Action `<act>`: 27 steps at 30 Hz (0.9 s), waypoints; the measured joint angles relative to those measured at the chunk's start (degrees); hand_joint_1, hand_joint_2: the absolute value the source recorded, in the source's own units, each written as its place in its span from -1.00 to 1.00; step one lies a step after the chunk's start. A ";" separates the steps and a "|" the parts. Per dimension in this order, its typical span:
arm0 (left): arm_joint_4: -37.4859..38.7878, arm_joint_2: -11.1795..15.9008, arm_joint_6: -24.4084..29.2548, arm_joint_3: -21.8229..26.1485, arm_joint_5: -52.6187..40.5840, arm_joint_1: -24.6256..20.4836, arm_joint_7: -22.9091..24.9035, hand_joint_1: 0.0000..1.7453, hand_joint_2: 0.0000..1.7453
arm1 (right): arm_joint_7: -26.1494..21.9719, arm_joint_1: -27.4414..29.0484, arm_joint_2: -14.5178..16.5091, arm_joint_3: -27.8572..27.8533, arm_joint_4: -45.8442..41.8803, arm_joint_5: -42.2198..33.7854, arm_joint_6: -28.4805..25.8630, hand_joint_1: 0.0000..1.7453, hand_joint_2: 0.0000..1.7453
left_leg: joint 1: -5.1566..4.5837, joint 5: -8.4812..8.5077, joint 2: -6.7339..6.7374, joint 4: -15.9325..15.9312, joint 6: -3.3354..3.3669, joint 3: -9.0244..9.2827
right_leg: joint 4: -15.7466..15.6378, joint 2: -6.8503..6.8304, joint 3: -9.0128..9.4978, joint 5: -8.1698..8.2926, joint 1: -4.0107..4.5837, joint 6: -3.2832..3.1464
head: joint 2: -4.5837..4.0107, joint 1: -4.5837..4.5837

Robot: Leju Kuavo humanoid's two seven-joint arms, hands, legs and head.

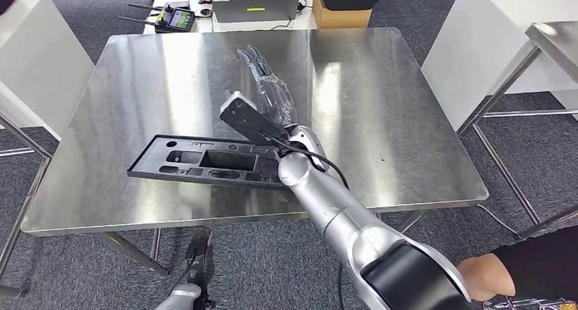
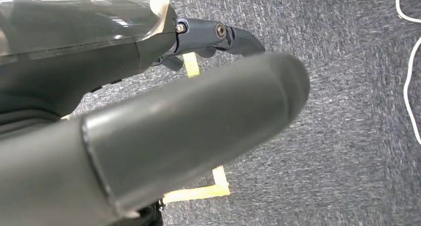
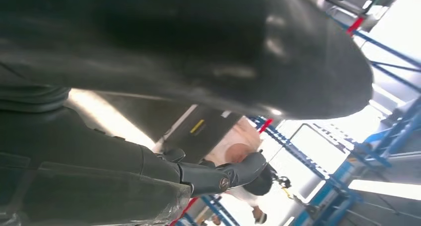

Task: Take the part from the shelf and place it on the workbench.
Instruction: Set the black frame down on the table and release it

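1. The right hand stretches out flat over the steel workbench, fingers straight, slightly apart and holding nothing. It reads as a hand that has let go, palm clear of the load.
2. Just behind that hand, by its wrist, lies the black plastic part: a long, shallow moulded tray with rectangular cut-outs. It sits flat on the workbench, its right end tucked under the right forearm, so the arm crosses over it rather than gripping it.
3. My read: the placing step looks done, and what remains is drawing the arm back without dragging the part.
4. The left hand hangs low beside the near table edge, over grey carpet. In its wrist view the thumb and dark fingers are extended with nothing between them; it is parked out of the way.
5. Beyond the workbench, a laptop and a handheld controller sit on a white table.
6. A person's hand shows at the lower right.
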 joint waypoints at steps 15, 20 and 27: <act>-0.01 2.12 -0.97 0.02 1.74 0.19 -2.09 -1.00 -1.00 | -9.19 19.63 -1.93 -6.19 -34.94 -42.88 37.65 -1.00 -1.00 | 0.01 -0.09 -0.21 0.00 -0.07 0.00 | -0.05 -0.10 -0.51 -0.17 -0.06 0.06 | 0.00 0.01; -0.12 3.56 -2.20 0.01 2.52 0.42 -3.48 -1.00 -1.00 | -17.08 35.73 -5.04 -10.37 -57.12 -43.73 50.60 -1.00 -1.00 | -0.32 -0.51 -0.20 0.19 0.22 -0.05 | -0.29 -0.08 -0.24 -0.18 -0.44 0.38 | 0.01 -0.02; -0.74 5.51 -3.00 -0.07 3.56 0.93 -4.43 -1.00 -1.00 | -18.59 49.58 -4.42 -20.60 -75.98 -39.16 54.09 -1.00 -1.00 | 0.21 0.27 0.33 -1.40 1.73 0.93 | 9.93 0.07 -4.55 -5.64 -0.73 0.01 | 0.00 0.33</act>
